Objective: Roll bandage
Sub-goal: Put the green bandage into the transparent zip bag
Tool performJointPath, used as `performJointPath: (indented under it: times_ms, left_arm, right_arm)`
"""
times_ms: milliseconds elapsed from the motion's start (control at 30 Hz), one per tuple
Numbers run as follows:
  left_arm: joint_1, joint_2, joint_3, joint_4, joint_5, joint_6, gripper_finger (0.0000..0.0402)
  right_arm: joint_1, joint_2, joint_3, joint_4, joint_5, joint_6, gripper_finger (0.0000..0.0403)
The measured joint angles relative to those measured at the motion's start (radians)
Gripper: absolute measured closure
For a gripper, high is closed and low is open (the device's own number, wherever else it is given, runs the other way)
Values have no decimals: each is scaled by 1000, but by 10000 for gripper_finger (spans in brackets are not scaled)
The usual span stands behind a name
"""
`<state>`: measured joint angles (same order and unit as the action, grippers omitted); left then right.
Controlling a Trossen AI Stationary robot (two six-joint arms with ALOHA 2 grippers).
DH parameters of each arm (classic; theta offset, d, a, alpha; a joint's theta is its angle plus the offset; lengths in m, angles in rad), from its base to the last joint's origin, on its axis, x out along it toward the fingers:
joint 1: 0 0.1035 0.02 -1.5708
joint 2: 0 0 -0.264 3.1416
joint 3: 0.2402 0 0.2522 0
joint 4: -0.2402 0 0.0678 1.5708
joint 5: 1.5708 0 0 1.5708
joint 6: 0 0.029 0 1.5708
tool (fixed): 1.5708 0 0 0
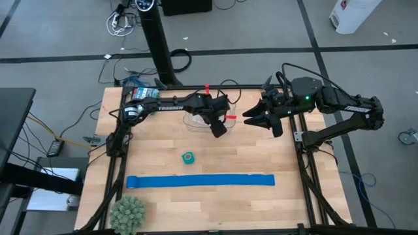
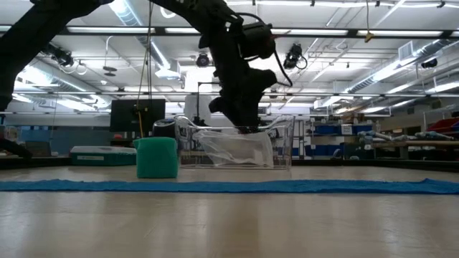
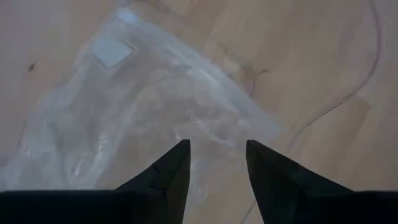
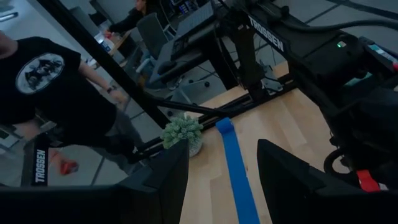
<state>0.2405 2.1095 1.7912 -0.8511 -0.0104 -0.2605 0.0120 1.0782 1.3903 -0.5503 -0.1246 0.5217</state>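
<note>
The blue strip (image 1: 200, 181) lies flat and unrolled, well away from both grippers. The clear plastic bag (image 3: 155, 106) sits directly under the left gripper (image 3: 216, 163), whose jaws are parted and empty; the right gripper (image 1: 251, 117) hovers alongside, also parted. The bandage (image 1: 188, 157) is the blue strip, so rolling is not finished.

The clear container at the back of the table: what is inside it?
The clear container holds a crumpled clear plastic bag. The open left claw hangs over that bag. Whether the bag contains anything cannot be seen.
</note>
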Motion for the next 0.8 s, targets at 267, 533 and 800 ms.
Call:
performJointPath:
  times_ms: [267, 533, 800]
  left_arm:
    - [0, 12, -2, -36, -3, 0, 239]
    - [0, 12, -2, -63, 4, 19, 379]
    - [2, 12, 16, -92, 20, -7, 398]
  right_arm:
    - [0, 0, 0, 0, -1, 21, 220]
    - [0, 0, -1, 0, -8, 26, 220]
    - [0, 0, -1, 0, -8, 26, 220]
